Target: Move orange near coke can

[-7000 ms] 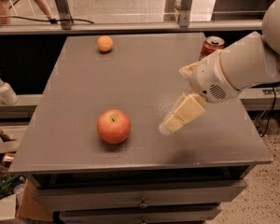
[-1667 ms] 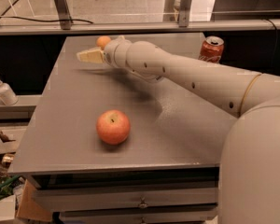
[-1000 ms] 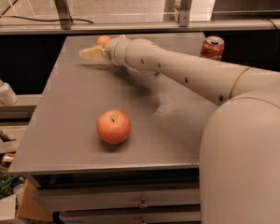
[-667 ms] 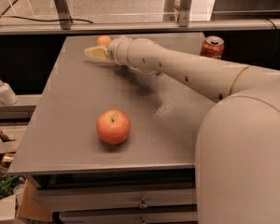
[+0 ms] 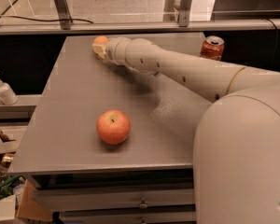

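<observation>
A: Where's the orange [image 5: 101, 39]?
B: Back of the table [image 5: 70, 101], left side. The pincer [image 5: 100, 50] is right up against it, arm stretched across. Can't tell if the pincer's open, closed or gripping.
A: Coke can [image 5: 212, 47]?
B: Back-right corner, well apart from the orange.
A: Risks?
B: Imo the orange is round & near the back edge, so a nudge w/o a solid hold could roll it off. On the way over, the arm or fruit could clip the can & tip it. Apple [image 5: 113, 126] is front-centre, prob out of the path.
</observation>
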Motion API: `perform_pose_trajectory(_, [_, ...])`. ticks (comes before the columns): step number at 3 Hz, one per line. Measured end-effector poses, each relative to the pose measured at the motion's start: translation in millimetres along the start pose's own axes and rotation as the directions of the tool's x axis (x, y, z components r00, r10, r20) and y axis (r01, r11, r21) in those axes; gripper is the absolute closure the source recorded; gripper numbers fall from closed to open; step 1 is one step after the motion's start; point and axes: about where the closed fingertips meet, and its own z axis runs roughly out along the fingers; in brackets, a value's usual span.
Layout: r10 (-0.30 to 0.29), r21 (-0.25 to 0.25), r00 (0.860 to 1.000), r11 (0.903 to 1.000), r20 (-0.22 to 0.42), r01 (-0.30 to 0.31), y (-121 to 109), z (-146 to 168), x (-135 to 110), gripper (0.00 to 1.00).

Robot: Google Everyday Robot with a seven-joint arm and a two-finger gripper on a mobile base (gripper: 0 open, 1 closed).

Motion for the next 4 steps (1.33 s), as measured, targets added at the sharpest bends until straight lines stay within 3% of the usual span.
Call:
perform_pose_trajectory(1, [0.005, -0.005, 1.0, 1.0, 0.007, -0.005, 3.6, 1.1, -1.0, 0.86])
perform_pose_trajectory(2, [0.015, -0.004, 1.0, 0.9999, 0.019, -0.015, 5.0, -3.4, -1.4, 1.0])
perform_pose_trajectory(4, [0.018, 0.012, 0.998, 0.9998, 0.056, -0.018, 5.7, -58.3, -7.1, 1.0])
